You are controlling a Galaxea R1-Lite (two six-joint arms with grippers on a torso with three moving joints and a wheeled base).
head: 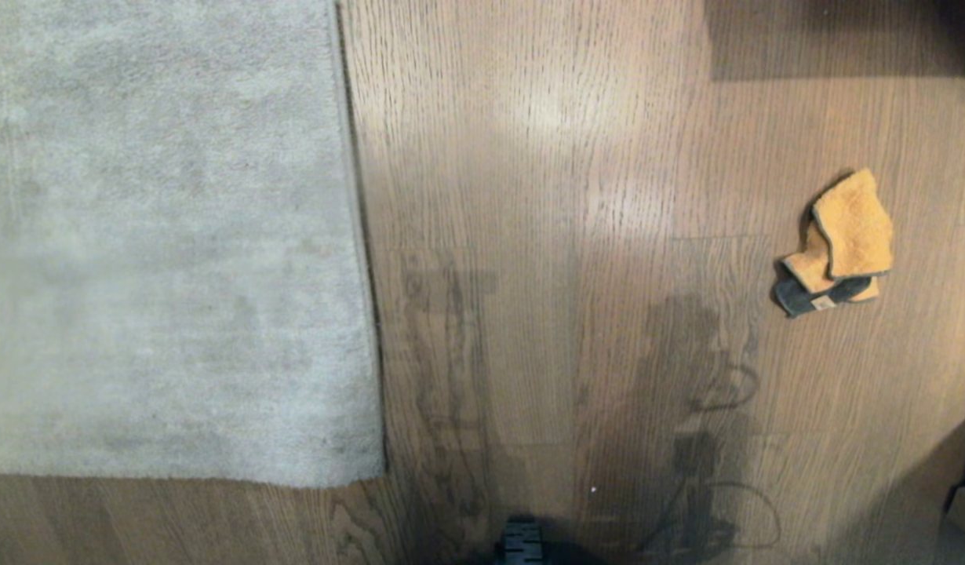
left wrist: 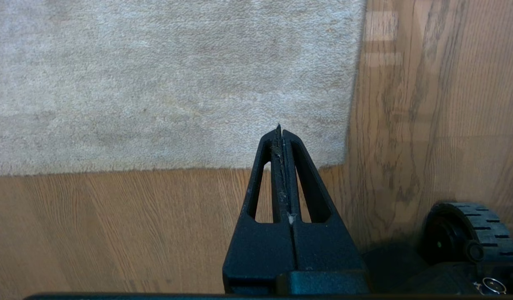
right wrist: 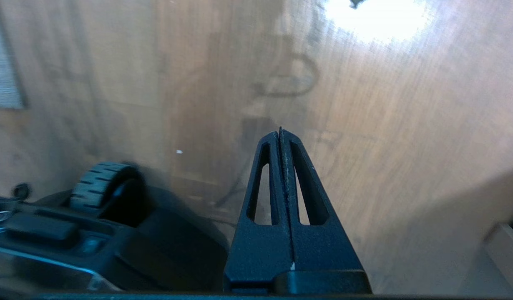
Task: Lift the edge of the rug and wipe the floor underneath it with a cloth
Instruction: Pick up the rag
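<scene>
1. Where the brown wood-grain floor (head: 577, 196) fills most of the head view, it runs from twelve o'clock down to six, glossy with pale glare patches.
2. The pale grey rug covers the nine-to-eleven o'clock part; the rug edge (head: 361, 259) runs straight down to a corner near seven o'clock and lies flat on the planks.
3. The robot's black base with a ribbed wheel (head: 522, 541) peeks in at six o'clock.
4. The left gripper (left wrist: 280, 130) hangs over the rug's corner in its wrist view, fingers pressed together and empty.
5. The right gripper (right wrist: 280, 132) hangs over bare floor, fingers likewise together and empty.
6. The cloth (head: 839, 243), orange-tan with a dark grey part, lies crumpled on the floor at three o'clock, well apart from the rug.
</scene>
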